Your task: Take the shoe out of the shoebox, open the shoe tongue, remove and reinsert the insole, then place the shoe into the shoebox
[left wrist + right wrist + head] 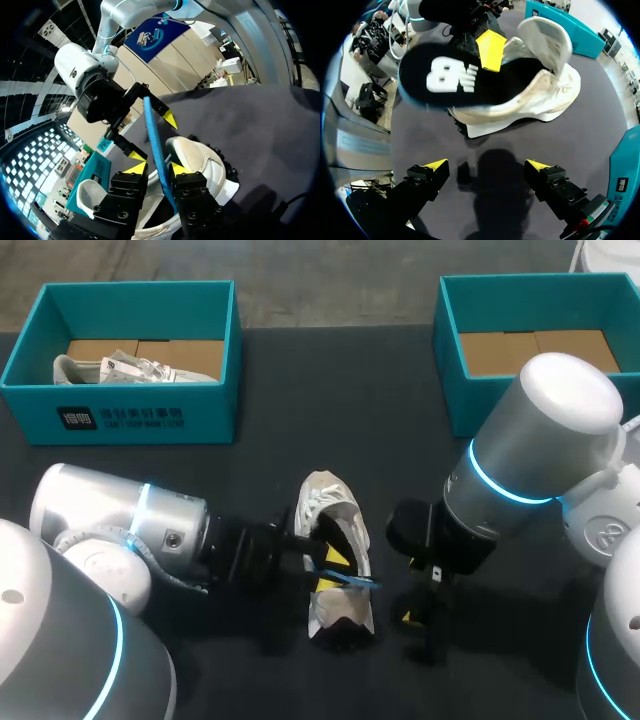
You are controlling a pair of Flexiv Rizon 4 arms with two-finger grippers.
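Observation:
A white shoe lies on the dark table between my two grippers, tongue pulled back. Its insole, black on top and blue underneath, stands on edge out of the shoe's opening. My left gripper reaches into the opening from the left. In the left wrist view the thin insole runs between its parted yellow fingertips with a gap showing, so it is open. My right gripper stands wide open to the shoe's right, just above the table, nothing between its fingers.
A teal shoebox at the back left holds another white shoe. A second teal shoebox stands at the back right with only cardboard inside. Bare dark tabletop lies between the boxes and the shoe.

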